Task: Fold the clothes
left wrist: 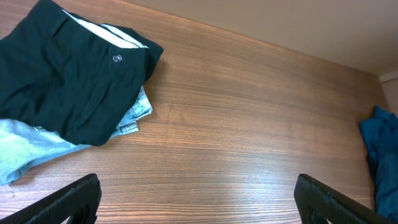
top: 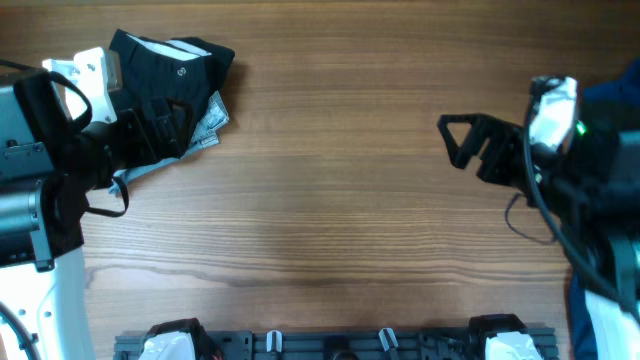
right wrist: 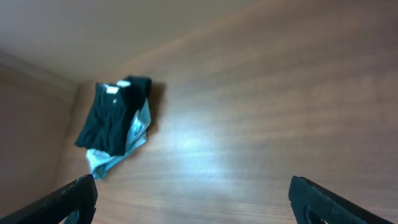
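Folded soft black shorts (left wrist: 68, 74) with a small round button (left wrist: 117, 58) lay atop light-blue denim (left wrist: 25, 146) on the wood-grain bench (left wrist: 249, 124), just ahead-left of the left gripper (left wrist: 199, 199), jaws spread wide and empty. The right gripper (right wrist: 193, 199), equally spread, stood well apart.

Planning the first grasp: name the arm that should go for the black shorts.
Left. The left gripper, open, hangs close to the black shorts at the left end of the table. The right gripper, also open, is far across the table from them.
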{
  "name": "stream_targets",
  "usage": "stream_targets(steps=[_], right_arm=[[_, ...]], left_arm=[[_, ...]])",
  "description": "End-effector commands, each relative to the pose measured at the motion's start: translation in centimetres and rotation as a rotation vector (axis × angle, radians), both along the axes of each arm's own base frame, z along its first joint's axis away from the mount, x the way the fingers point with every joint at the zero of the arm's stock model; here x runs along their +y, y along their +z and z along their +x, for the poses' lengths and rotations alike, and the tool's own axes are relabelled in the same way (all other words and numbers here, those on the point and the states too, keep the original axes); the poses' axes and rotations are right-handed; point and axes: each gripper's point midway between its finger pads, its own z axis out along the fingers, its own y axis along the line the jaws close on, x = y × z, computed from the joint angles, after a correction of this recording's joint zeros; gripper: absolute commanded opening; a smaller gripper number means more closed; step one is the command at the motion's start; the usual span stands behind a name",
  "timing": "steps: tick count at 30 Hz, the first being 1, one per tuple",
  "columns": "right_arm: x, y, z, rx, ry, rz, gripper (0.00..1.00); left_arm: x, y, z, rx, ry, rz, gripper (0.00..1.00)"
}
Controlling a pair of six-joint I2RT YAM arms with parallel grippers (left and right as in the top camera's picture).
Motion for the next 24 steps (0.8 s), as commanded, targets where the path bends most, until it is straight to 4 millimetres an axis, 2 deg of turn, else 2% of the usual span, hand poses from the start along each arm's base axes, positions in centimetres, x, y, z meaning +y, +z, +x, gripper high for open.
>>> stream_targets(steps=[1,2,4,6,9,13,18,24], right_arm=[[-1.4,4.7,-2.4,-0.307,0.049,-0.222,1.00],[-1.4,5.6,-2.8,-0.396,0.080,-0.290,0.99],[-1.5,6.1,-3.4,-0.504,0.112,-0.381,0.99],[-1.9,5.0,-3.9,-0.558,0.108,-0.435,1.00],[-2.4,1.3,-4.0,-0.533,0.087,-0.449,0.99],[-2.3,-6.0,-4.0,-0.474,0.097,-0.432,1.00],[-2.3,-9.8,-4.1,-0.534,0.032,-0.335,1.00],[-2.8,-12.9,-5.4,-0.640,-0.027,-0.300,1.00]], left_arm=[[-0.3,0.0,-0.1,-0.002,-0.007,-0.010,1.00],[-0.3,0.0,-0.1,-0.002,-0.007,-0.010,1.00],[-0.3,0.0,-0.1,-0.002,-0.007,-0.010,1.00],[-0.3,0.0,-0.1,-0.002,-0.006,-0.010,1.00],[-0.3,0.0,-0.1,-0.002,-0.007,-0.010,1.00],[-0.3,0.0,-0.1,-0.002,-0.006,-0.010,1.00],[-0.3,0.0,-0.1,-0.002,-0.007,-0.010,1.00],[-0.3,0.0,-0.1,-0.002,-0.007,-0.010,1.00]])
